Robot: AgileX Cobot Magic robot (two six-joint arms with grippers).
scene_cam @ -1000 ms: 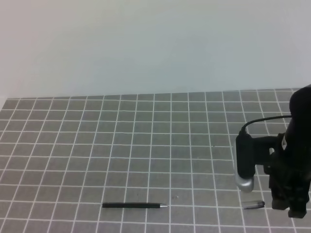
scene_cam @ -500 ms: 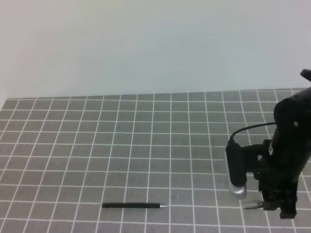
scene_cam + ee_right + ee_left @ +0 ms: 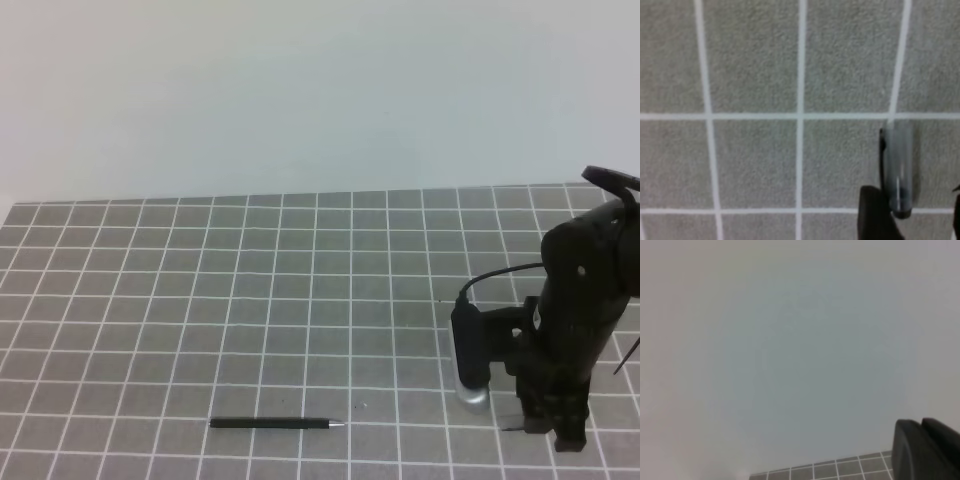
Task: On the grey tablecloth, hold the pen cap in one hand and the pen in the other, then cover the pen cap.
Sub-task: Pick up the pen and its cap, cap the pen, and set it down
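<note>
One pen (image 3: 277, 423) and one cap (image 3: 897, 170) lie well apart on the cloth (image 3: 300, 300). Right fingers (image 3: 875, 215) stand wide, flanking the cap's end; left fingers (image 3: 927, 450) are closed, empty.

The right arm (image 3: 580, 290) is black and chunky, with round, smooth parts. A thin black cable (image 3: 500, 272) curves out from it in a loop. The cable goes to a long black box (image 3: 468, 345) with a round silver end (image 3: 472, 393). At the bottom is the right gripper (image 3: 552, 430), black and blocky. In the right wrist view, its dark fingers (image 3: 875, 212) are only blurry shapes. In the left wrist view, a rounded black piece of the left gripper (image 3: 925, 450) shows.
</note>
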